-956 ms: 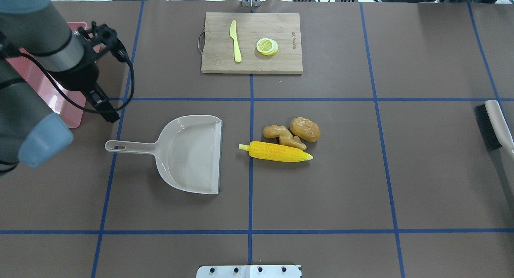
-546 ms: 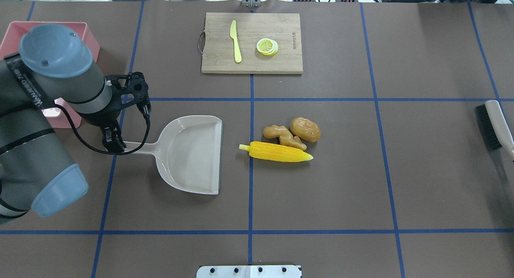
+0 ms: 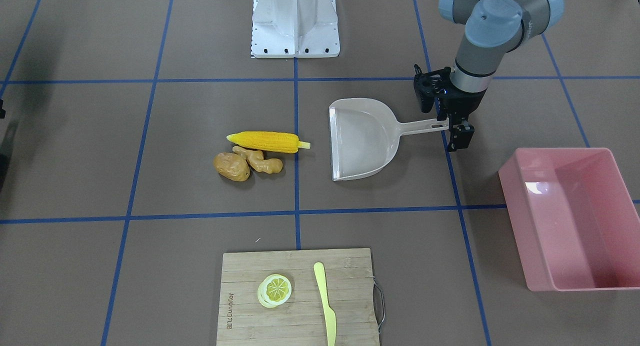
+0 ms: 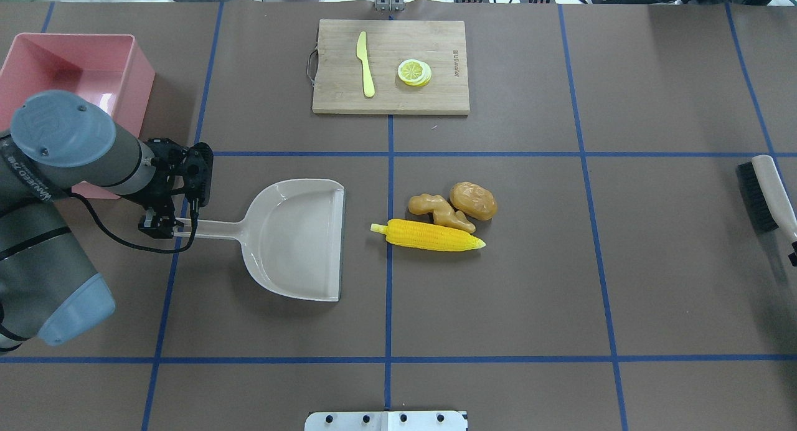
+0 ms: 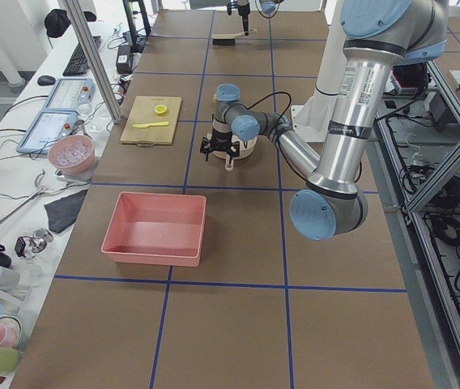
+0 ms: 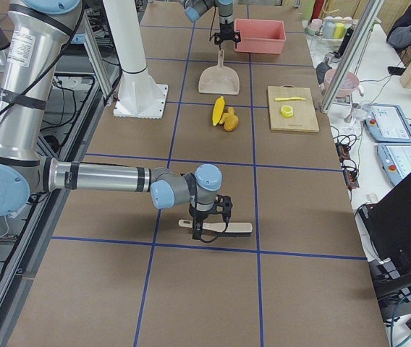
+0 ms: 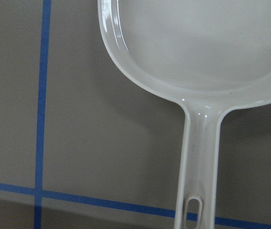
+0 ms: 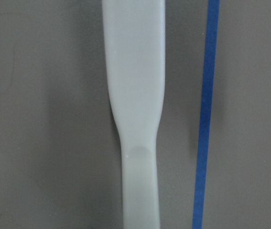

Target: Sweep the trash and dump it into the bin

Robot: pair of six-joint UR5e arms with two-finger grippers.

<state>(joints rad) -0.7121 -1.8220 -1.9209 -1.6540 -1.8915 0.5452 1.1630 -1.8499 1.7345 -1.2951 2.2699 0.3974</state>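
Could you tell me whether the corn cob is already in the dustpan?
No, the corn cob lies on the table, outside the dustpan.

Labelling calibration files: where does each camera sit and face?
Front-facing: across the table, steeply down toward the robot base; left arm upper right, left gripper at the dustpan handle.
Overhead: behind the robot, forward and down; left arm at left.
Exterior left: table end by the pink bin; left arm near.
Exterior right: opposite end; right arm near, right gripper at the brush.
Left wrist: down on dustpan handle; no body.
Right wrist: down on brush handle; no body.
Shared: front-facing and overhead both show the corn cob.
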